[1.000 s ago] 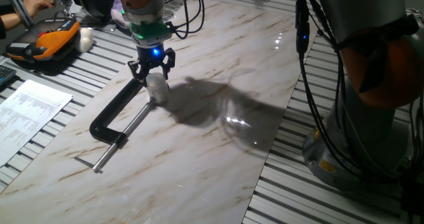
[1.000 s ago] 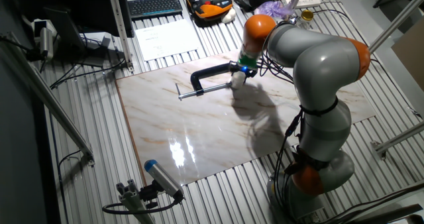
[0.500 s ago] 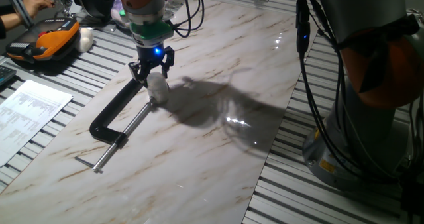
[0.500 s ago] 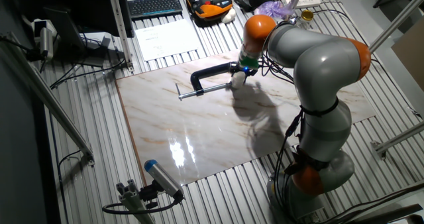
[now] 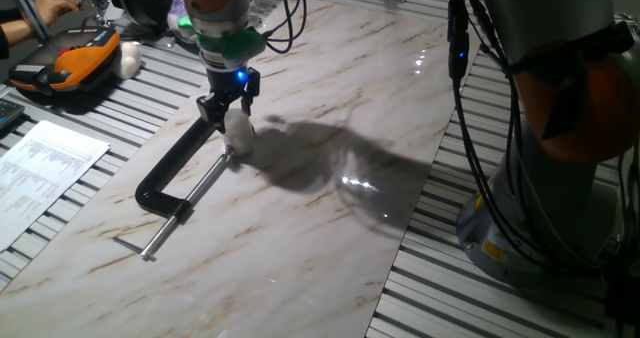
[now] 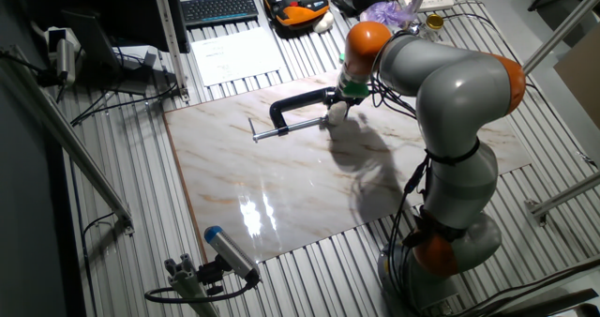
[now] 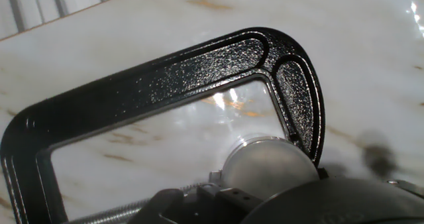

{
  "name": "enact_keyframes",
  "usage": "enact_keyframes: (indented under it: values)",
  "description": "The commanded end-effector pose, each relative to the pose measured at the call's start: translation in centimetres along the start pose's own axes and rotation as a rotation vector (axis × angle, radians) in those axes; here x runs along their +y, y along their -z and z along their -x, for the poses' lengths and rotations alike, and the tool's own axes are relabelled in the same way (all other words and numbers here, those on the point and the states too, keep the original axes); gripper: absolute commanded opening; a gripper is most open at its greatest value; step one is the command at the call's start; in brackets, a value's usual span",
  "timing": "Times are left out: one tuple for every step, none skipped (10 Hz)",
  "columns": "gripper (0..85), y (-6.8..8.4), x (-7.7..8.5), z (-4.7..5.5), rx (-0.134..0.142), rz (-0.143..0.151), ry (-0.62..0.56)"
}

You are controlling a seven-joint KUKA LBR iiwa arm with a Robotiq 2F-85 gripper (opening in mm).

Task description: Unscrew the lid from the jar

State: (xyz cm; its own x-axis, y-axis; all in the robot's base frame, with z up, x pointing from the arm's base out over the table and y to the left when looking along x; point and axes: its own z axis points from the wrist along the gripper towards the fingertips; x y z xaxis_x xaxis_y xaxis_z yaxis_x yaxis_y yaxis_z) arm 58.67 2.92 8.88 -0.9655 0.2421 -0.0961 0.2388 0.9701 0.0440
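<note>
On the marble surface (image 5: 330, 228), the jar (image 5: 239, 141) sits pinned in the black clamp (image 5: 172, 173), apparently to stop it turning, while the pincer (image 5: 229, 110) closes around its lid (image 5: 236, 123).

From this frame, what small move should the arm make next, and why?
Probably a small turn of the wrist to twist the lid. The gripper stands right over the jar with its fingers down around the cap, and the jar sits inside the black C-clamp, which seems to hold it; whether the fingers grip yet is unclear.
</note>
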Motion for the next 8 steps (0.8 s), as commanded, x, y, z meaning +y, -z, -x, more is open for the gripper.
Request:
enact_keyframes:
  values:
    - [34.0,0.00,0.00,0.01,0.000,0.004,0.034]
    - [34.0,0.00,0.00,0.01,0.000,0.008,0.074]
    - [34.0,0.00,0.01,0.01,0.002,0.011,0.103]
    - [34.0,0.00,0.02,0.02,0.005,0.013,0.132]
    - [34.0,0.01,0.02,0.02,0.004,0.014,0.155]
    - [34.0,0.03,0.02,0.03,-0.003,0.012,0.186]
    - [34.0,0.07,0.02,0.03,-0.009,0.012,0.201]
    - [34.0,0.08,0.04,0.05,-0.018,0.009,0.220]
